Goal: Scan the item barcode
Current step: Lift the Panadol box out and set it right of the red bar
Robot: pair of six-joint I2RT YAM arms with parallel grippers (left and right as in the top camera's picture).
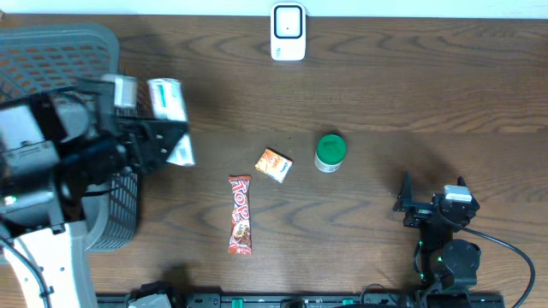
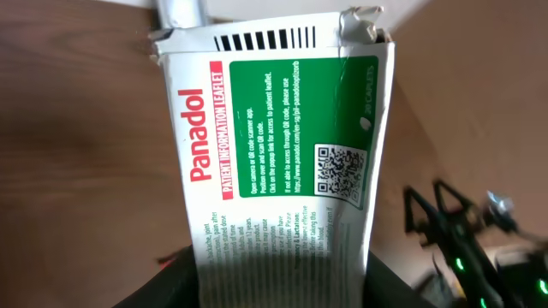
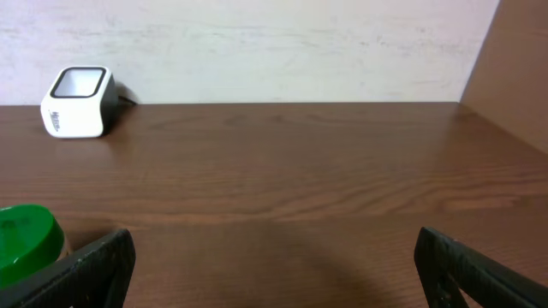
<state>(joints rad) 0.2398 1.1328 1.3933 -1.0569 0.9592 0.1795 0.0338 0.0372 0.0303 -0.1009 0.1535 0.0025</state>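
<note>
My left gripper (image 1: 163, 137) hangs above the left side of the table, shut on a white, red and green Panadol box (image 1: 169, 99). In the left wrist view the box (image 2: 274, 145) fills the frame, clamped at its near end between my fingers (image 2: 175, 282). Its barcode (image 2: 261, 40) sits on the far, torn-open end, and a QR code (image 2: 338, 171) shows on the green panel. The white scanner (image 1: 288, 32) stands at the back centre, far from the box. My right gripper (image 1: 434, 192) rests open near the front right, with nothing between its fingers (image 3: 94, 265).
A grey mesh basket (image 1: 51, 51) sits under my left arm at the far left. A green-lidded jar (image 1: 330, 151), an orange packet (image 1: 275, 164) and a red candy bar (image 1: 241, 214) lie mid-table. From the right wrist, the scanner (image 3: 77, 101) stands against the back wall.
</note>
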